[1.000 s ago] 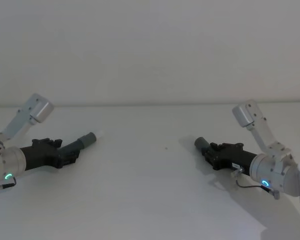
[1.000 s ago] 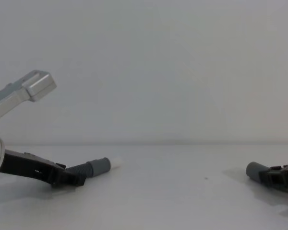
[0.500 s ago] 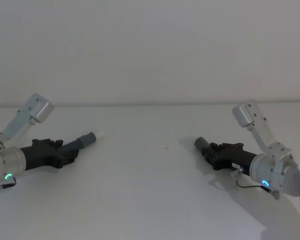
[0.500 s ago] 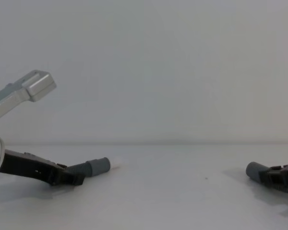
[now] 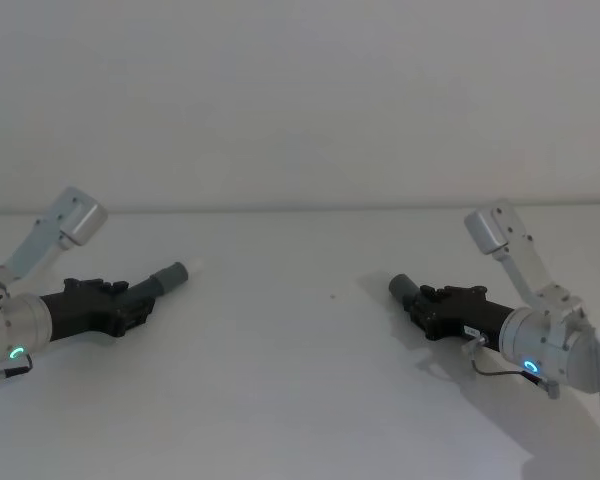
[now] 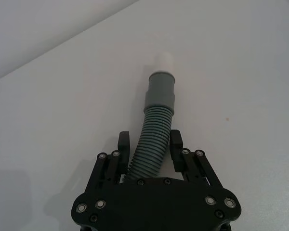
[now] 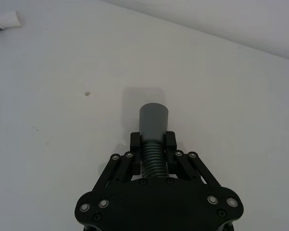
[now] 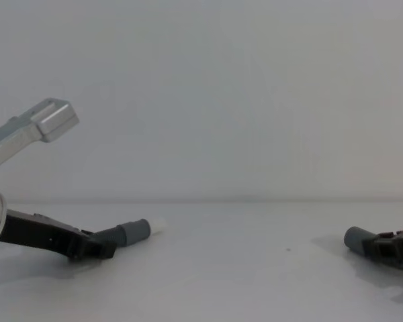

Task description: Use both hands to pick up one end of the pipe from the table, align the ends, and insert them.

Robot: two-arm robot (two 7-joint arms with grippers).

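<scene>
**Operator:** What has just changed?

**Spotter:** Only your left side. Your left gripper (image 5: 142, 302) has drawn back a little to the left, and the left piece (image 6: 156, 120) has gone with it. Its cuff (image 5: 173, 273) and white tip (image 6: 164, 61) now sit slightly farther left and higher in view than a second ago, pointing toward the far middle of the table (image 5: 300, 390). Your right gripper (image 5: 420, 298) has not moved.

**Operator:** Are both grips sound?

**Spotter:** They look it. On the left, your fingers are closed around the corrugated hose some way behind the cuff, so a fair length hangs out in front. On the right, they pinch the right piece (image 7: 153, 154) just behind its open sleeve (image 7: 154, 118). That is the shorter, stiffer hold.

**Operator:** What does that mean for the task?

**Spotter:** The two ends are well apart, and if anything the gap has widened, so I judge that alignment has not started. Both pieces are low, close to the table. I cannot tell whether either cuff is clear of it. You will likely need to lift both and bring them toward the middle, turning the tip and the sleeve to face each other. Watch the long left overhang, since it may sag off line.
</scene>
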